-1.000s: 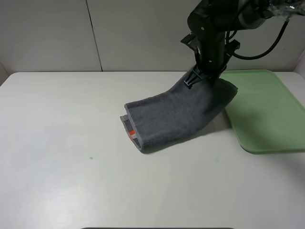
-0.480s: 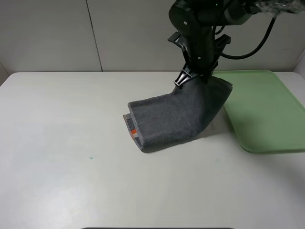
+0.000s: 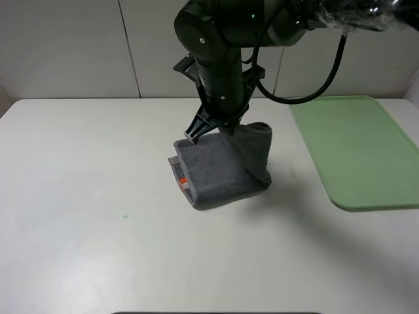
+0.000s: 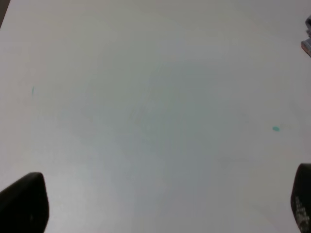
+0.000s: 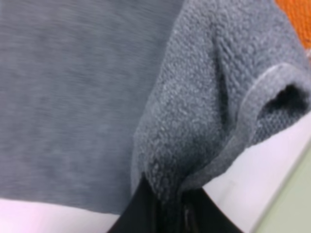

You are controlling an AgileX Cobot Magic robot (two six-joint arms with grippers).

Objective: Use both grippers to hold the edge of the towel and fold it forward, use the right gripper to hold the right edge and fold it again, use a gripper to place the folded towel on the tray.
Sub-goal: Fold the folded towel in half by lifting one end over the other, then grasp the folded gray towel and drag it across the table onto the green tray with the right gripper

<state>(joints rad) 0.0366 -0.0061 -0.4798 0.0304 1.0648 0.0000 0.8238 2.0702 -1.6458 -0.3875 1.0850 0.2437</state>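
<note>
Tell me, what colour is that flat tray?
The tray is pale green, clearest in the exterior high view.

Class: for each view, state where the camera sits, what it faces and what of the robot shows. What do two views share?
Exterior high: mounted high, looking down on table, grey towel and green tray; right arm shows, the right tool shut on the towel.
Left wrist: on the left arm, facing the table; only the open left tool's fingertips show.
Right wrist: on the right arm, close on the towel; black fingertips show.
Shared: towel, exterior and right wrist; teal speck, exterior and left wrist.
</note>
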